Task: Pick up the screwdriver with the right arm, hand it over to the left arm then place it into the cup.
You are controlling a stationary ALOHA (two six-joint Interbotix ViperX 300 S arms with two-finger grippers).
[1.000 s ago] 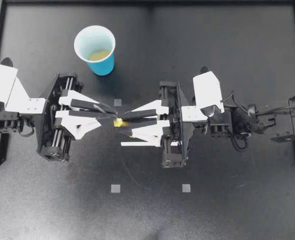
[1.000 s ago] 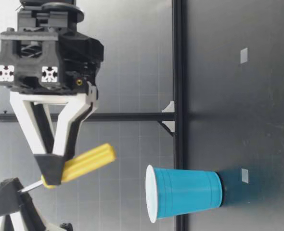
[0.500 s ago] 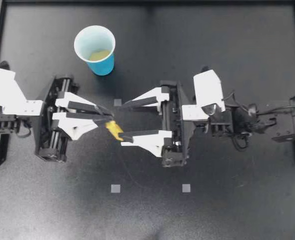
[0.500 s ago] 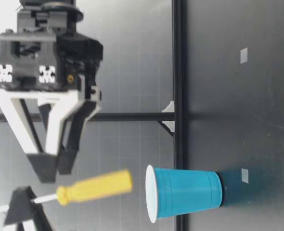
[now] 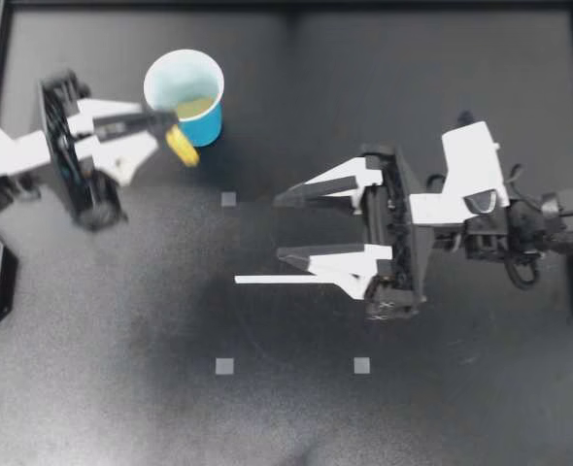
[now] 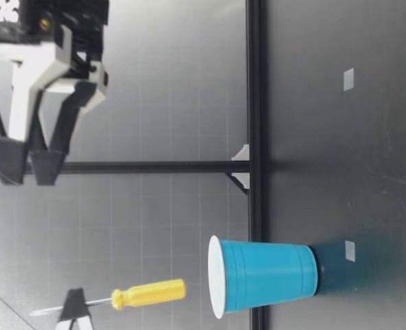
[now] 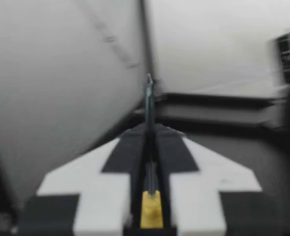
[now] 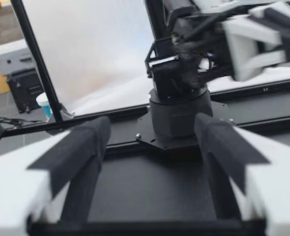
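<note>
My left gripper is clamped on the screwdriver shaft, handle hanging down above the cup rim at its 6 o'clock. My right gripper has its fingers spread, well apart at the cup's 4 o'clock.

Matt black table, smooth blue plastic cup; screwdriver, glossy yellow handle, metal shaft

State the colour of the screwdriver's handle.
Yellow; the screwdriver's handle shows best in the low view.
</note>
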